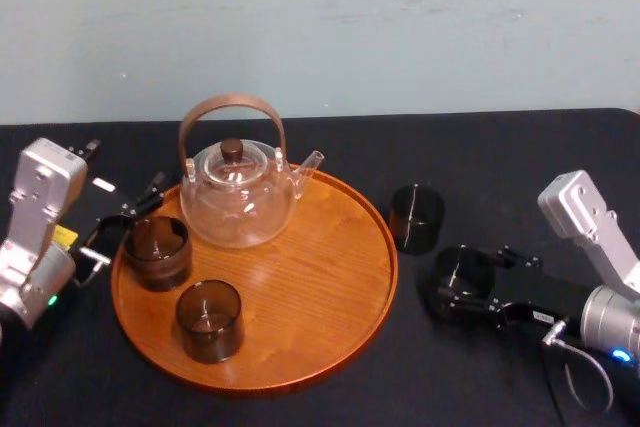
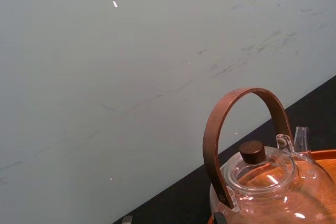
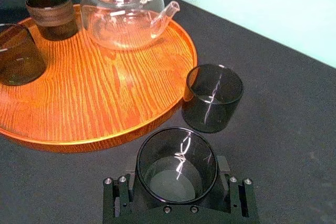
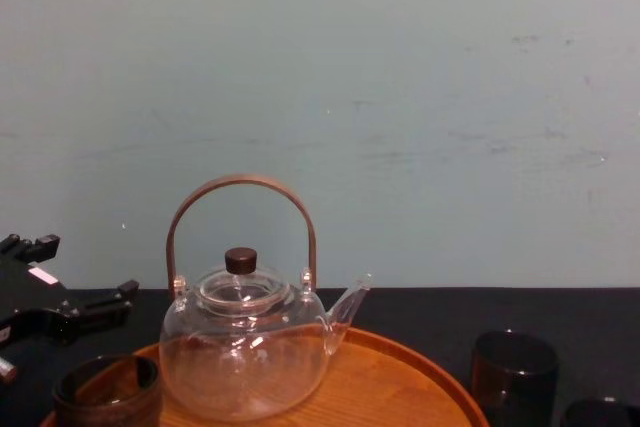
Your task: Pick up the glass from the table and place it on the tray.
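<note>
Glass (image 3: 176,167) between open fingers of right end effector (image 3: 177,178) at tray's (image 1: 392,247) three o'clock, ready to clasp; left end effector (image 1: 125,225) hangs wide at nine.

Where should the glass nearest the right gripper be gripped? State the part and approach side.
Its straight side wall, mid-height, from the robot's right, low along the table. The glass stands upright, a plain handleless cylinder; the right gripper sits around it on that side, with the second glass and tray beyond.

Looks like a bare lab or test room: a black worktop (image 1: 500,147) against a plain, scuffed pale-green wall (image 1: 320,27), with a teapot (image 1: 240,202) on a wooden tray (image 1: 320,287).
</note>
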Robot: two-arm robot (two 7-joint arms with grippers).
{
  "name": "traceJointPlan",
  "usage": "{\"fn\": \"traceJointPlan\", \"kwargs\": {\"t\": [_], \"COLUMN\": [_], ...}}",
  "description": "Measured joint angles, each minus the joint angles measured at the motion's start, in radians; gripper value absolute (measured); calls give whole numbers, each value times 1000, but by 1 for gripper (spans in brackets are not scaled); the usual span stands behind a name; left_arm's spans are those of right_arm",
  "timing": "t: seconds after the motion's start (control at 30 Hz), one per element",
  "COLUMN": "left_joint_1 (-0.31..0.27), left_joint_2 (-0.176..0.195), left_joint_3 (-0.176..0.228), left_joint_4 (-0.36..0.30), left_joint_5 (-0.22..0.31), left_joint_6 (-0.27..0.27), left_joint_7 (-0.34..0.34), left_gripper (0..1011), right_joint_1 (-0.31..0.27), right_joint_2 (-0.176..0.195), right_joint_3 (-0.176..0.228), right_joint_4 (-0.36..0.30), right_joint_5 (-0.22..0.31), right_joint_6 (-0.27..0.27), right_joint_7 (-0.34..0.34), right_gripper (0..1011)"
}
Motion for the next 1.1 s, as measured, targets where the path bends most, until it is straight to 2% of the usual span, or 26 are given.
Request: {"fn": "traceJointPlan", "kwargs": {"t": [0.33, 0.63, 0.83, 1.1], "left_joint_1": [0, 0, 0, 0], "left_joint_2": [0, 0, 0, 0], "left_joint_3": [0, 0, 0, 0], "left_joint_4": [0, 0, 0, 0], "left_joint_5": [0, 0, 0, 0], "left_joint_6": [0, 0, 0, 0], "left_joint_7": [0, 0, 0, 0], "left_gripper": [1001, 1001, 1001, 1002], "right_joint_1": [3, 34, 68, 126], "right_joint_2": [47, 82, 78, 48], "right_joint_3": [19, 13, -10, -62], "right_joint_4": [-57, -94, -89, -50], "right_joint_5": [44, 70, 74, 64], "right_joint_6": [-3, -7, -15, -26], "right_joint_7": [37, 60, 64, 71], "right_gripper": [901, 901, 901, 901]}}
